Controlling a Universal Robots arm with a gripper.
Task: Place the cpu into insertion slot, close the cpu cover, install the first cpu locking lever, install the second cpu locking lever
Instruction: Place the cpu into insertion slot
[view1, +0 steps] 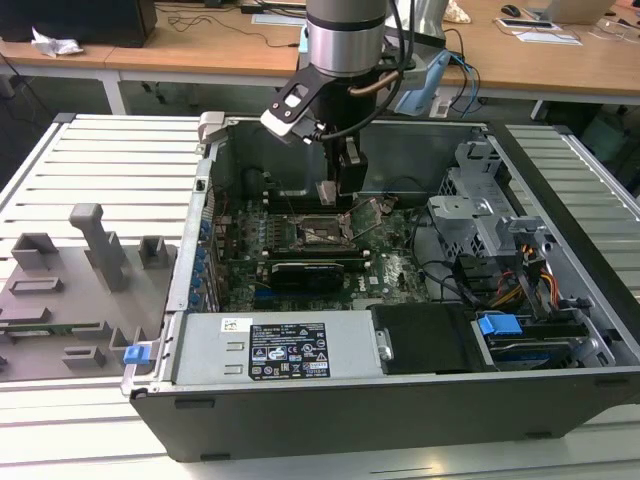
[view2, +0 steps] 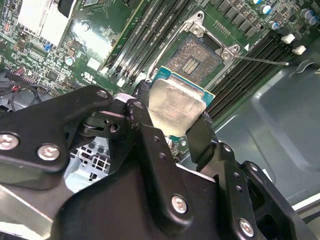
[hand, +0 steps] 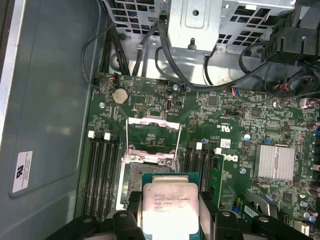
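While I watched the feeds, the gripper (view2: 172, 111) clasped the cpu (view2: 176, 100) by its edges, just above the insertion slot (view2: 196, 57) and unseated, with the cpu cover (hand: 150, 121) raised open at that slot's edge.

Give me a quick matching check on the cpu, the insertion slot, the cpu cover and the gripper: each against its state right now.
Things:
1. cpu
2. insertion slot
3. cpu cover
4. gripper

States:
A. swung open
B. shut on the cpu
C. empty, pin field bare
D. gripped and held aloft, not seated

Pairs: 1-D, 2-C, 3-A, 4-B
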